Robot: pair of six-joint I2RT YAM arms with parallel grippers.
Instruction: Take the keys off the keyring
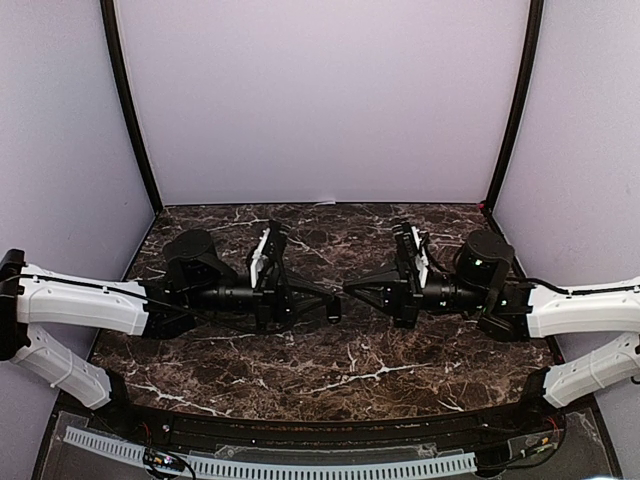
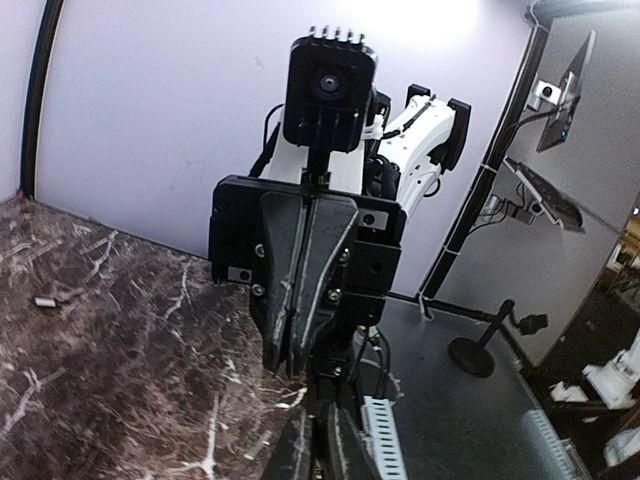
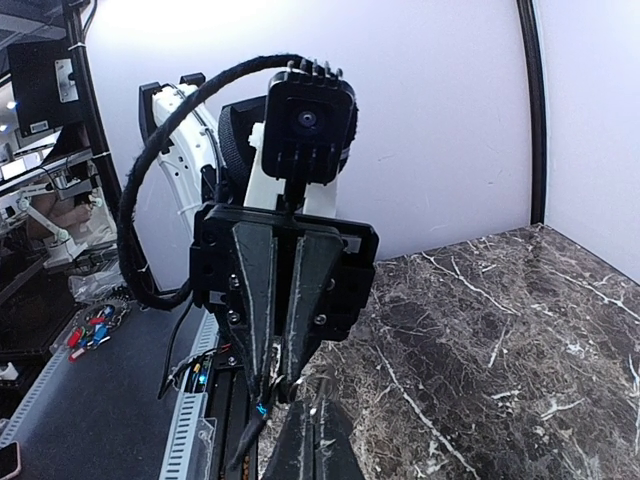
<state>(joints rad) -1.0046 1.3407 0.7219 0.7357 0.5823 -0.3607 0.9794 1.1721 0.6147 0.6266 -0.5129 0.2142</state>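
Top external view: what are my grippers doing?

— Your left gripper (image 1: 336,305) and right gripper (image 1: 348,288) point at each other nose to nose at the middle of the frame, well above the dark marble table (image 1: 350,375). Their tips are just beside one another. Each wrist view looks straight at the other gripper. Both sets of fingers are drawn together, the left showing only a thin seam. The left holds the keyring; I cannot tell whether the right pinches anything.

— Where are the keys?

— One small oblong piece, likely a key (image 2: 45,300), lies flat on the marble at the left edge of the left wrist view, well apart from both grippers. The keyring, with a dark fob, hangs from the left gripper's tips. I cannot make out any other key.

— What could go wrong?

— In my judgement, the tips could knock together, since they sit so close. A key that small could slip free and drop unseen onto the veined marble. Pulling apart with a poor pinch could fling the keyring.
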